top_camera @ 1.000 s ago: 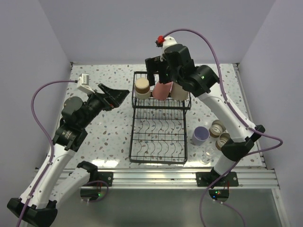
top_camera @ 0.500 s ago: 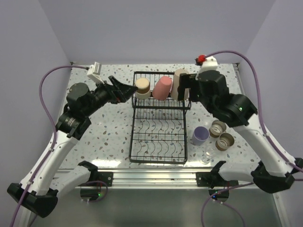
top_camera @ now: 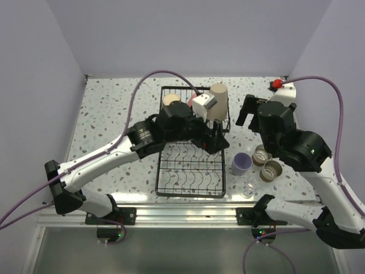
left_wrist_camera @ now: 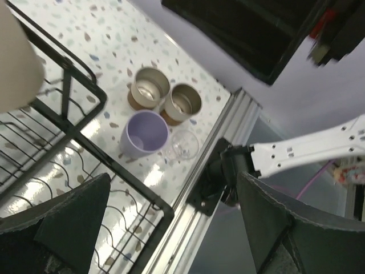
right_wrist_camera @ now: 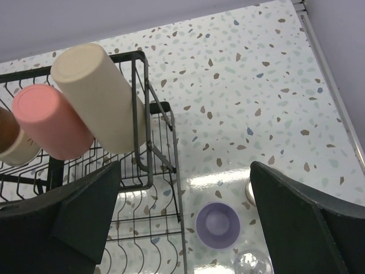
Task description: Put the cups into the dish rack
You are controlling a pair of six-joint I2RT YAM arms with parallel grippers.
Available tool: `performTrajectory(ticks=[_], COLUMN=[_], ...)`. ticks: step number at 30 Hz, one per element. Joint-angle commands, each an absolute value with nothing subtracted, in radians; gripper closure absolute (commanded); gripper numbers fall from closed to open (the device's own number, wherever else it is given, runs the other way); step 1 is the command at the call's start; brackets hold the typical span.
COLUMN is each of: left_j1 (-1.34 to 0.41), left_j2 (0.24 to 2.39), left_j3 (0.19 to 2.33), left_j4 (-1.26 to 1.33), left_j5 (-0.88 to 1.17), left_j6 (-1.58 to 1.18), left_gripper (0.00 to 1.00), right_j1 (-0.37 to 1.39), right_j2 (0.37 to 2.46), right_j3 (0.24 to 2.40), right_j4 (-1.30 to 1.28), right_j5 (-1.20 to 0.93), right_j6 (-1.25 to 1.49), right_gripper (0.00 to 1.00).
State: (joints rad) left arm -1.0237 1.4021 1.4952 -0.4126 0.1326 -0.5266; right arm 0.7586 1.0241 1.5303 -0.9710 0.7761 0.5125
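Both arms hang above the speckled surface (top_camera: pixel 108 108) with the job partly done. The black wire dish rack (top_camera: pixel 188 171) sits at the centre, and three of the seven cups are loaded in its raised basket at the far end. There the tall beige cup (right_wrist_camera: pixel 97 97) lies tilted with its base up and over the basket's far rim. The pink cup (right_wrist_camera: pixel 51 123) rests just beside it, and a first tan-brown cup (top_camera: pixel 170 101) sits at the basket's left end.

The other four cups are out on the surface to the right of the rack. The lavender cup (left_wrist_camera: pixel 144 132) stands mouth up just beside the rack's right edge. A second tan-brown cup (top_camera: pixel 262 154) and a third tan-brown cup (top_camera: pixel 271 170) stand rim to rim just beyond it. The tiny clear glass (left_wrist_camera: pixel 183 145) is close against the lavender cup on the side nearer the arms' bases.

The left arm reaches across the rack's lower tines, and the left fingers (left_wrist_camera: pixel 63 228) are spread wide and holding nothing. The right fingers (right_wrist_camera: pixel 308 217) are also spread and empty, poised over the surface off the basket's right corner.
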Motion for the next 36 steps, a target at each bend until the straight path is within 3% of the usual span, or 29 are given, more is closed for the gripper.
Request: performTrajectory(ticks=[1, 16, 36], left_j1=[-1.084, -1.177, -1.181], left_j2=[1.475, 1.905, 2.140], left_j3=[1.554, 1.704, 1.899], left_j4=[-0.485, -0.540, -0.581], left_j5=[0.110, -0.057, -0.152], left_j6=[-0.469, -0.655, -0.741], left_gripper=[0.06, 0.14, 0.30], right_j1=[0.759, 0.759, 0.759], right_j2=[0.996, 0.905, 0.815], right_j3=[1.546, 1.614, 1.692], right_j4=[-1.034, -1.138, -1.296], right_j5=[0.894, 0.842, 0.756], right_j6=[0.589, 0.572, 0.634], right_gripper=[0.02, 0.02, 0.02])
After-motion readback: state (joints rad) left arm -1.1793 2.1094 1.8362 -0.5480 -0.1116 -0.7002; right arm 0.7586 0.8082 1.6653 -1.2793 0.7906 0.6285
